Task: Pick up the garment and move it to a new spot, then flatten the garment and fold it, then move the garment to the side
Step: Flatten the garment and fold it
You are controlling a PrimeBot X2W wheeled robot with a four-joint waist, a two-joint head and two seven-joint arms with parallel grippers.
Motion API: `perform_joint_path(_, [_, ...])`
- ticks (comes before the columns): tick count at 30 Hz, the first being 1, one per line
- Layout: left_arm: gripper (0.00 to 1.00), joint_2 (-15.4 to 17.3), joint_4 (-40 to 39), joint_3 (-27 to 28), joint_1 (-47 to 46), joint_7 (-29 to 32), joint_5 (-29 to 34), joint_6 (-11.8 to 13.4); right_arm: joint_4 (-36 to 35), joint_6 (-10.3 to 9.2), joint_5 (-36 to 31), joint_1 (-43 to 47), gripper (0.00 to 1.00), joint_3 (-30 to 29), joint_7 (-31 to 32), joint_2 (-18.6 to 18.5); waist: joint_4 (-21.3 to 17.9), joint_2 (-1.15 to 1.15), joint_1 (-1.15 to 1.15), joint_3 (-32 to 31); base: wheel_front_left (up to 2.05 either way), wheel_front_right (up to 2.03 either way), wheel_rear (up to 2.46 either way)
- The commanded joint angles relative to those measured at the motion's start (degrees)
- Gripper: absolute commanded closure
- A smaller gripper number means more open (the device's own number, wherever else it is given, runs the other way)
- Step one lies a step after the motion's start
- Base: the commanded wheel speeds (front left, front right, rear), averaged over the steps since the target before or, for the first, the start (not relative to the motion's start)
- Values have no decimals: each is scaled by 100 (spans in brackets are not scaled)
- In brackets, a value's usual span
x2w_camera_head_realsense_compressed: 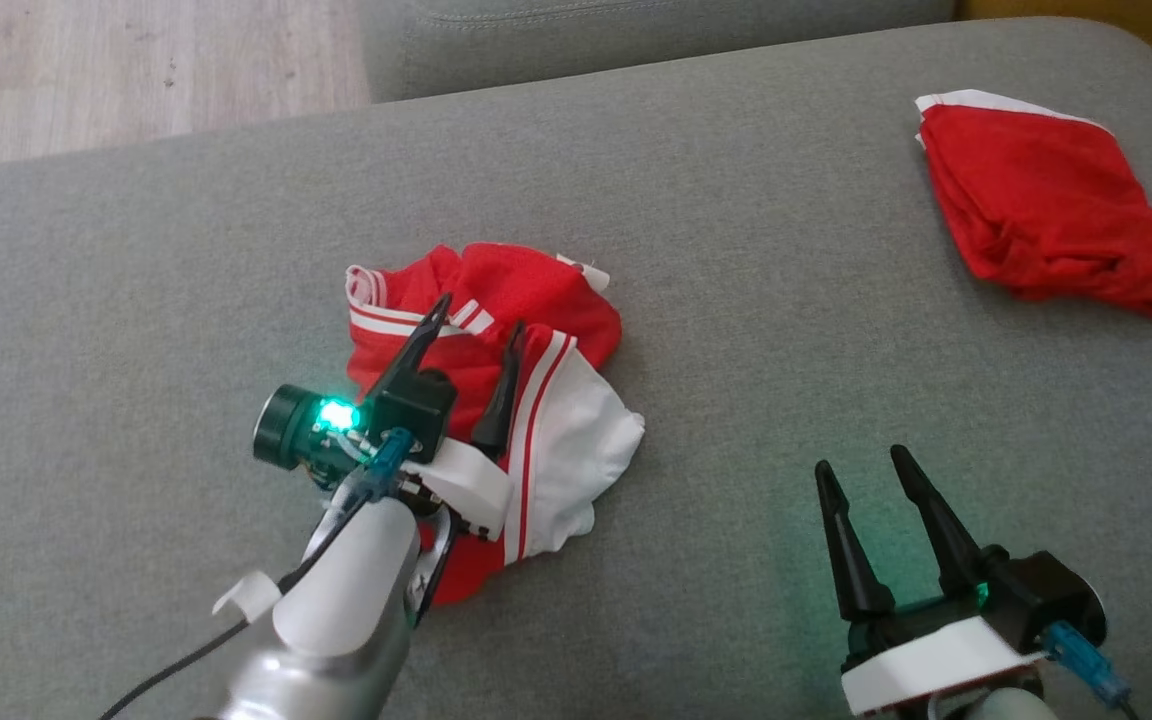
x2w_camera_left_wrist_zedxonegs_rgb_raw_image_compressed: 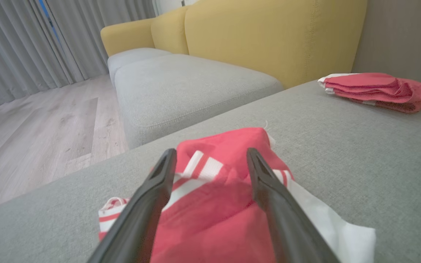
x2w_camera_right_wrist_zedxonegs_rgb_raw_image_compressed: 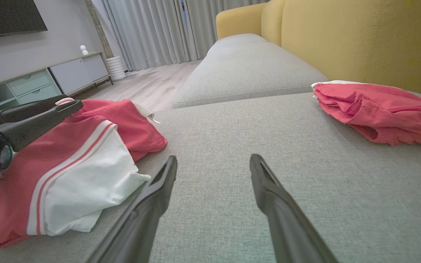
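None of the steps looks done: the left hand [x2w_camera_head_realsense_compressed: 483, 312], fingers spread wide, hangs over the crumpled red-and-white fabric garment [x2w_camera_head_realsense_compressed: 566, 420] lying mid grey sofa cushion [x2w_camera_head_realsense_compressed: 736, 200]; the right hand [x2w_camera_head_realsense_compressed: 860, 460] hovers nearby, wide and empty. Lifting, moving, flattening, folding, setting aside remain.

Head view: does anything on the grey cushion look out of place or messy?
The red-and-white garment under the open left claw lies crumpled in a heap, its white part bunched to one side. The red garment at the far right is loosely folded, edges uneven. Nothing looks spilled or damaged.
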Motion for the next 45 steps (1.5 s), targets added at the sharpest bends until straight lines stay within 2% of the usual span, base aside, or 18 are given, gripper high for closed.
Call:
perform_joint_path(1, [0, 38, -87, 113, -263, -15, -61, 68, -162, -11, 2, -165, 0, 114, -62, -81, -22, 0, -1, -2, 0, 0, 0])
perform_joint_path(4, [0, 38, 102, 46, -299, -36, -175, 133, -164, -11, 6, -143, 0, 94, -62, -84, -41, 0, -1, -18, 0, 0, 0])
perform_joint_path(5, [17, 38, 143, 23, -310, -54, -207, 150, -165, -11, 6, -138, 0, 91, -62, -84, -42, 0, -1, -22, 0, 0, 0])
perform_joint_path(6, [54, 38, 185, -3, -320, -70, -237, 164, -166, -11, 6, -133, 0, 89, -62, -84, -42, 0, -1, -25, 0, 0, 0])
perform_joint_path(7, [63, 38, 220, -29, -331, -88, -271, 170, -168, -11, 7, -132, 0, 89, -62, -83, -40, 0, -1, -28, 0, 0, 0])
perform_joint_path(8, [90, 38, 252, -53, -342, -106, -305, 174, -168, -11, 8, -134, 0, 91, -62, -82, -40, 0, -1, -28, 0, 0, 0])
perform_joint_path(9, [100, 38, 291, -79, -356, -118, -334, 173, -169, -11, 11, -142, 0, 95, -62, -81, -39, 0, -1, -23, 0, 0, 0])
perform_joint_path(14, [100, 38, 403, -200, -498, -217, -467, 118, -166, -11, 31, -209, 0, 96, -62, -72, -52, 0, -1, -12, 0, 0, 0])
perform_joint_path(20, [100, 38, -181, -452, -899, -269, -837, -240, -154, -11, 52, -248, 0, 99, -62, -49, -204, 0, -1, -99, 0, 0, 0])
perform_joint_path(26, [100, 38, -1099, -556, -2007, 67, -1441, -551, -158, -11, 111, -263, 0, 144, -62, -26, -474, 0, -1, -147, 0, 0, 0])
perform_joint_path(30, [100, 38, -1457, -392, -3028, 146, -1813, -600, -157, -11, 151, -289, 0, 180, -62, -18, -672, 0, -1, -159, 0, 0, 0])
perform_joint_path(33, [100, 38, -1557, -160, -3715, 77, -2233, -489, -131, -11, 185, -272, 0, 178, -62, -15, -758, 0, -1, -214, 0, 0, 0])
perform_joint_path(37, [100, 38, -1357, 71, -4241, 41, -2792, -52, -114, -11, 237, -226, 0, 151, -62, -13, -727, 0, -1, -269, 0, 0, 0])
perform_joint_path(41, [100, 38, -1013, 252, -4003, 44, -3205, 195, -141, -11, 272, -224, 0, 135, -62, -13, -643, 0, -1, -287, 0, 0, 0])
perform_joint_path(45, [100, 45, -511, 510, -3077, 3, -3738, 364, -185, -11, 266, -228, 0, 113, -62, -12, -462, 0, -1, -236, 0, 0, 0])
